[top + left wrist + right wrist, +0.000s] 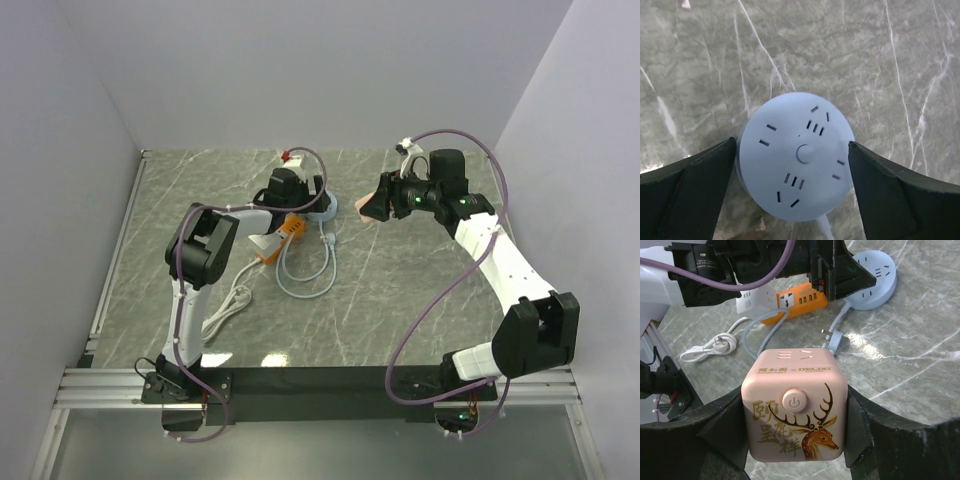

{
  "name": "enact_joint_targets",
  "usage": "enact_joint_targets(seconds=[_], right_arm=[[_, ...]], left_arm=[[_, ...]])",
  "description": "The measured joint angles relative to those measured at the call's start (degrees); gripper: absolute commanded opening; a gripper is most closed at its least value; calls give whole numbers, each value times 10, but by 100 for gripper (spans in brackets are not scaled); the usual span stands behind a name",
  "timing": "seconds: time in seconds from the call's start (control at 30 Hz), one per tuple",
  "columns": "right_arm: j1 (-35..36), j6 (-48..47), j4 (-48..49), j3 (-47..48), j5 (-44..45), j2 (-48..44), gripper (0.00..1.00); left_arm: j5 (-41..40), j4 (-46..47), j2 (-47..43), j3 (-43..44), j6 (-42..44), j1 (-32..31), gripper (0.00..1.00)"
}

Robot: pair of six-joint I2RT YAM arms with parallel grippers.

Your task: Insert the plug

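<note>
Left end effector (791, 145): open, jaws standing either side of the round blue socket (795, 172) on the surface (400, 300); contact cannot be told.

Right end effector (795, 437): closed on the pink cube socket (795, 407), held clear of the surface, power button facing the wrist camera.

Plug (832, 339): lying loose on the surface at the end of its grey cord (762, 327), between round socket and cube, beside the orange power strip (800, 302). White cable (710, 347) lies coiled further left.

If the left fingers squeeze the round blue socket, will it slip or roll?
Rolling seems unlikely: the round blue socket lies flat on the table. Its smooth curved side may slip between the left fingers. Its cable might drag slightly.
</note>
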Motion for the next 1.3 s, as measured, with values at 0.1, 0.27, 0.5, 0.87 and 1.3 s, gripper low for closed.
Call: enact_joint_targets(seconds=[0.1,0.27,0.5,0.87,1.3], right_arm=[[3,-1,0,0,2,3,0],[5,-2,0,0,3,3,0],[7,-6,-3,0,13,3,0],[9,-6,-4,0,14,3,0],[13,-6,0,-9,14,3,0]], left_arm=[[11,2,0,-9,-7,0,99],[27,2,0,-10,-12,-2,98],[55,-6,3,-2,-14,-14,97],[-66,-47,-40,-47,-6,-71,99],[-154,-81,-79,-86,-7,-111,92]])
